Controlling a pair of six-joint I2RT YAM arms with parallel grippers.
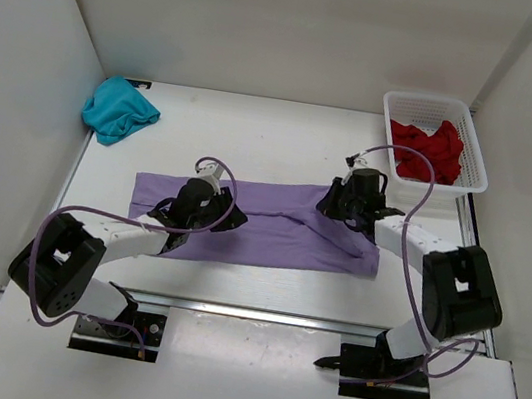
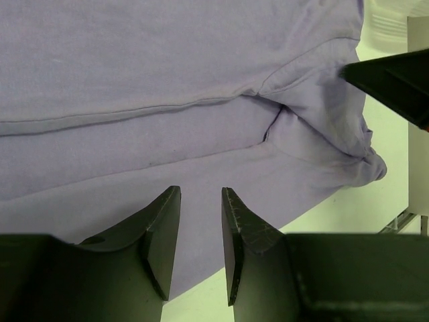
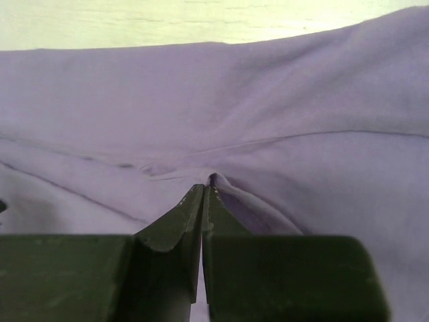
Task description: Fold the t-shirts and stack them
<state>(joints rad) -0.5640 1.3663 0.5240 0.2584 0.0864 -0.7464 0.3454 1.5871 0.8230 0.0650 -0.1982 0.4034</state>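
The lavender t-shirt (image 1: 271, 229) lies across the middle of the table as a long band, folded lengthwise. My left gripper (image 1: 218, 214) hovers over its left part. Its jaws are open in the left wrist view (image 2: 201, 191), with only the flat cloth (image 2: 167, 80) showing in the gap. My right gripper (image 1: 327, 207) moves just above the shirt's right part. It is shut (image 3: 206, 184), and a small ridge of the lavender cloth (image 3: 301, 100) is pinched at its tips. The teal t-shirt (image 1: 116, 110) is bunched at the back left. The red t-shirt (image 1: 434, 150) lies crumpled in the basket.
A white mesh basket (image 1: 478, 178) stands at the back right corner, close behind the right arm. White walls enclose the table on three sides. A metal rail (image 1: 278, 315) runs along the near edge between the table and both arm bases.
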